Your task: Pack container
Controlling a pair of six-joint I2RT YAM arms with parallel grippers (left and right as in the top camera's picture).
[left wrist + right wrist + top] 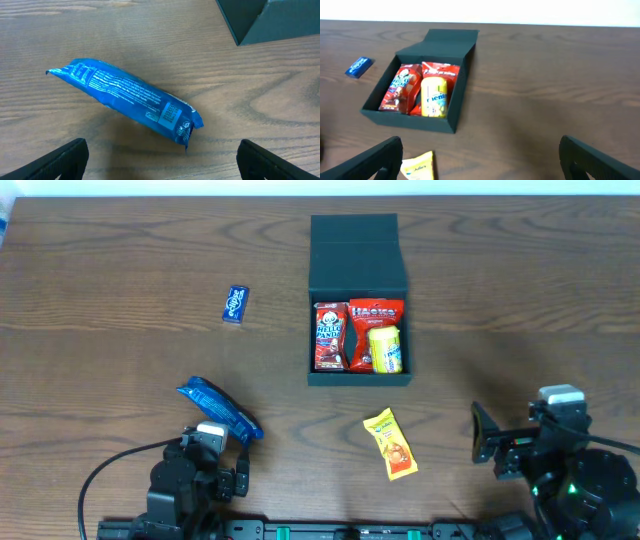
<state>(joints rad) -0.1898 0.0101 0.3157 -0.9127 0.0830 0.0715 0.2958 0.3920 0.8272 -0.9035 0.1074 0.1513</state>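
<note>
Table (520,300): dark wood grain being observed throughout.
Container (355,255): being seen open at table centre, flap folded back; red packets (330,335) and yellow tub (386,350) being held inside.
Left gripper (162,152): fingers being held released, near long blue packet (125,100).
Right gripper (480,150): fingers being held released, empty.
Yellow packet (390,445): being seen lying near container's front.
Small blue packet (235,304): being seen lying left, well apart.

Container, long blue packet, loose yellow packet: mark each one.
container (355,252), overhead view, on its open flap lid.
long blue packet (125,102), left wrist view, middle of the wrapper.
loose yellow packet (390,444), overhead view, middle of the wrapper.
</note>
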